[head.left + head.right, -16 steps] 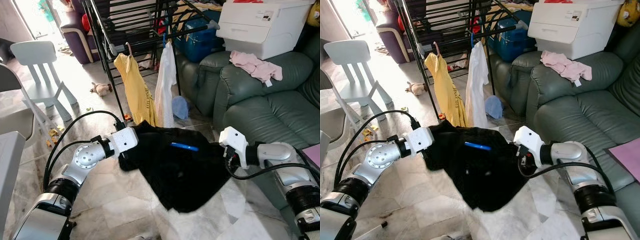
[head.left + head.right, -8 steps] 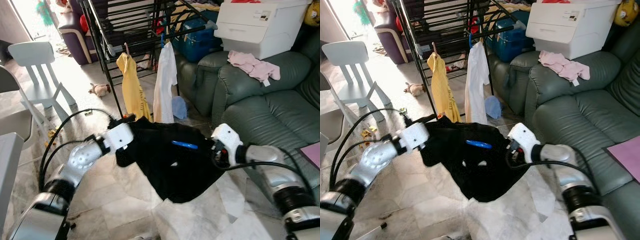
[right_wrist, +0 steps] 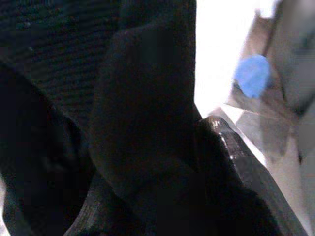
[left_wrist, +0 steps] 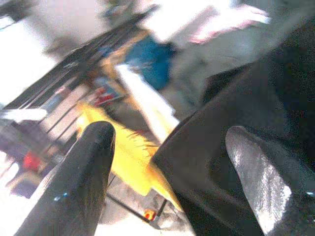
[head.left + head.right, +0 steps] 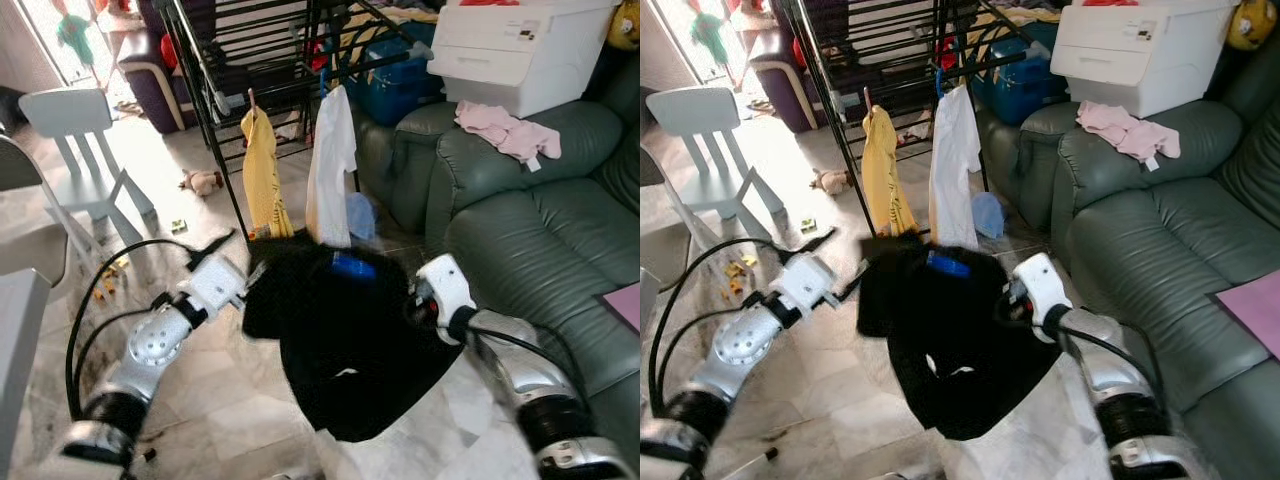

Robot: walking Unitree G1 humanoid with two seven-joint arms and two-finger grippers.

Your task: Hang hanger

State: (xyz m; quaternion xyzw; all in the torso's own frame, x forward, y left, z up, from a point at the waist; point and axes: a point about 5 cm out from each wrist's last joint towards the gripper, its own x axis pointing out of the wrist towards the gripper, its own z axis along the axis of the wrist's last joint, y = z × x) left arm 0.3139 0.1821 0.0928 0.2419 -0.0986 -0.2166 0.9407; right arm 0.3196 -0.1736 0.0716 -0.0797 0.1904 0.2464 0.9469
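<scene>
A black garment [image 5: 345, 350] with a blue hanger [image 5: 352, 267] inside its collar hangs in front of me. My right gripper [image 5: 413, 300] is shut on the garment's right shoulder, and dark cloth covers its fingers [image 3: 231, 162] in the right wrist view. My left gripper [image 5: 240, 258] stands open at the garment's left edge, fingers [image 4: 86, 172] wide apart with cloth between them. Behind stands the black drying rack [image 5: 215, 110], with a yellow garment [image 5: 262, 170] and a white garment [image 5: 330, 150] hanging on it.
A green sofa [image 5: 520, 220] runs along the right, with a pink cloth [image 5: 505, 130] and a white box [image 5: 530, 45] on it. A blue bin [image 5: 395, 85] sits behind the rack. A white child's chair [image 5: 75, 130] and a stuffed toy [image 5: 203, 181] are on the left.
My left gripper has opened and let go of the black garment. The garment now droops from the right gripper, and the hanger end has risen towards the rack.
</scene>
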